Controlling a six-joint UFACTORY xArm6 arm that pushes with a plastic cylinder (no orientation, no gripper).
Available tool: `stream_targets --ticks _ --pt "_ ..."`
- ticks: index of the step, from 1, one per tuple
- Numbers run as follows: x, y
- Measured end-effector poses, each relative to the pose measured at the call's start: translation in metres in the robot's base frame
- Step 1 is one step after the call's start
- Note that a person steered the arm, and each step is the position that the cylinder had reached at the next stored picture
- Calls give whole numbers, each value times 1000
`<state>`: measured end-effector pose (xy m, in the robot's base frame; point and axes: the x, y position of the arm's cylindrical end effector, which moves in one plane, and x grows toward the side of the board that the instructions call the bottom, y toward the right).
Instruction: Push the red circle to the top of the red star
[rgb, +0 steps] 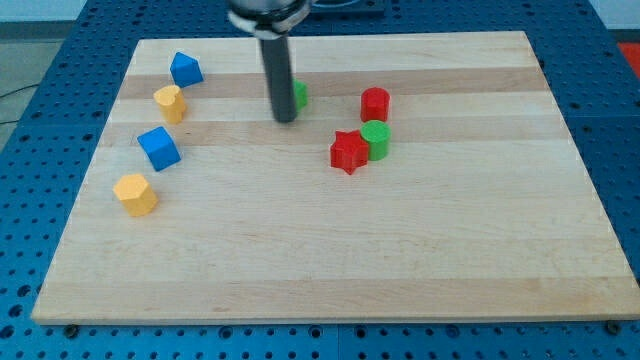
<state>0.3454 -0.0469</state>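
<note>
The red circle (374, 103) stands on the board right of centre, near the view's top. The red star (348, 152) lies below and a little left of it, touching a green circle (377, 139) on its right. The green circle sits between the red circle and the star's right side. My tip (285, 119) rests on the board well left of the red circle, with a green block (299, 95) partly hidden behind the rod.
The wooden board (330, 260) holds a blue block (186, 69) and a yellow block (170, 102) at upper left, a blue cube (158, 148) and a yellow block (135, 194) lower left. Blue pegboard surrounds the board.
</note>
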Motion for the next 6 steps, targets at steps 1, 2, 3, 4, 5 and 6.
stream_targets --ticks 1,2,3,4,5,6 --pt "-17 38" --pt "-22 123" --pt "-2 192" --pt "49 198" --pt "39 178" --pt "23 206"
